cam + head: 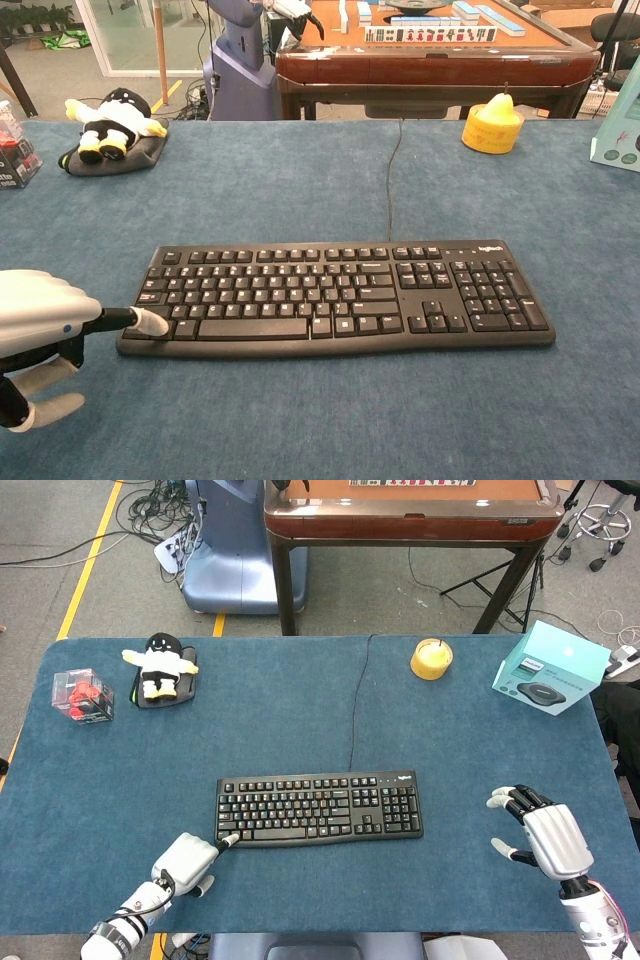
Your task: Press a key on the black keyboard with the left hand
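Chest view: left hand (pixel 40 318), one extended fingertip (pixel 150 322) laid on the black keyboard (pixel 340 297) bottom-row key second from left, remaining fingers curled; long axis runs rightward.

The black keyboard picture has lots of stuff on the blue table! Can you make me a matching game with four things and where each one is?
Things:
1. black plastic keyboard
2. black and white plush toy
3. round yellow container
4. teal cardboard box

Places:
A. far right corner of the table
B. far side, just right of the keyboard's cable
C. far left, lying on a dark pad
D. middle of the table, the left hand touching its near left corner

Pairs: 1-D, 2-C, 3-B, 4-A
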{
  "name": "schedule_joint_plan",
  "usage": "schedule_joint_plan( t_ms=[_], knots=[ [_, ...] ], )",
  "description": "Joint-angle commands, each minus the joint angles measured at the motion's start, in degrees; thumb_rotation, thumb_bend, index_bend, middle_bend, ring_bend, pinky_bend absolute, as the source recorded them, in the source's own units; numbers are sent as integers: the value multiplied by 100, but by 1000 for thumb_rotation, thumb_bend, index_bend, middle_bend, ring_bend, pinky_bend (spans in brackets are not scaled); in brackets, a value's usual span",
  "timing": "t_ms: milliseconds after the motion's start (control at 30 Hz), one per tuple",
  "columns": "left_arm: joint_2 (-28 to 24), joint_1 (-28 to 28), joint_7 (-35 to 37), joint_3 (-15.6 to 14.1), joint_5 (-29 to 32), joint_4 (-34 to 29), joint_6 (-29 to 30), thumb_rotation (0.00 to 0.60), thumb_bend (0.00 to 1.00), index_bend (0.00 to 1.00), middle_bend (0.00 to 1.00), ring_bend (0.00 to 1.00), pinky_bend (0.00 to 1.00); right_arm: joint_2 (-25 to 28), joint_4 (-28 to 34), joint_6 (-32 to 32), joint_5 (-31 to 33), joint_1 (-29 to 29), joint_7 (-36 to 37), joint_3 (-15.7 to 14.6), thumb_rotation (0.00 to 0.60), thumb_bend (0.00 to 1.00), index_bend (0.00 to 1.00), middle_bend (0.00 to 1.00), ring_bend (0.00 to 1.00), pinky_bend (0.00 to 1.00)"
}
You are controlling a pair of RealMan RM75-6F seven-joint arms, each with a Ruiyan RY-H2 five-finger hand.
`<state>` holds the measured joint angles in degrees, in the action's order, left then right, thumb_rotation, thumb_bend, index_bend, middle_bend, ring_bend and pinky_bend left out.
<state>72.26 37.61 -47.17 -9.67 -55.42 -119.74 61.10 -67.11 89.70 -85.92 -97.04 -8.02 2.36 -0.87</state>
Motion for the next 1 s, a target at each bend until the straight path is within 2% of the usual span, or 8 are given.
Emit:
schedule_joint_plan(
  t_ms=[33,333,533,633,800,900,1000],
  knots=[
    [-79,-29,9,-27,-155,-147,99,600,401,109,854,799,928,0,2,6,-2,-1,-2,-3,600,30,407,345,277,566],
    [-338,-328,56,-194,-677,-426,579,600,401,109,852,795,927,9,9,-22,-10,9,13,-1,600,30,408,345,277,566],
    [-498,-777,16,-329,-756,-595,1223,600,401,138,743,736,915,3,8,-5,-6,3,1,0,600,30,408,345,277,566],
    [-490,-1011,-35,-353,-857,-606,1589,600,401,198,701,705,897,-4,8,-4,-4,2,-8,2,600,30,408,345,277,566],
    [-392,-1643,322,-296,-1256,-404,2466,600,401,335,518,585,809,-40,-11,54,13,-16,-60,-1,600,30,408,345,277,566],
    [-280,-1948,593,-243,-1684,-80,2865,600,401,386,474,517,701,-67,-21,102,26,-33,-97,-4,600,30,408,345,277,566],
    [-170,-2183,709,-231,-2019,173,3137,600,401,420,472,479,620,-93,-33,141,29,-54,-123,-2,600,30,408,345,277,566]
  ],
)
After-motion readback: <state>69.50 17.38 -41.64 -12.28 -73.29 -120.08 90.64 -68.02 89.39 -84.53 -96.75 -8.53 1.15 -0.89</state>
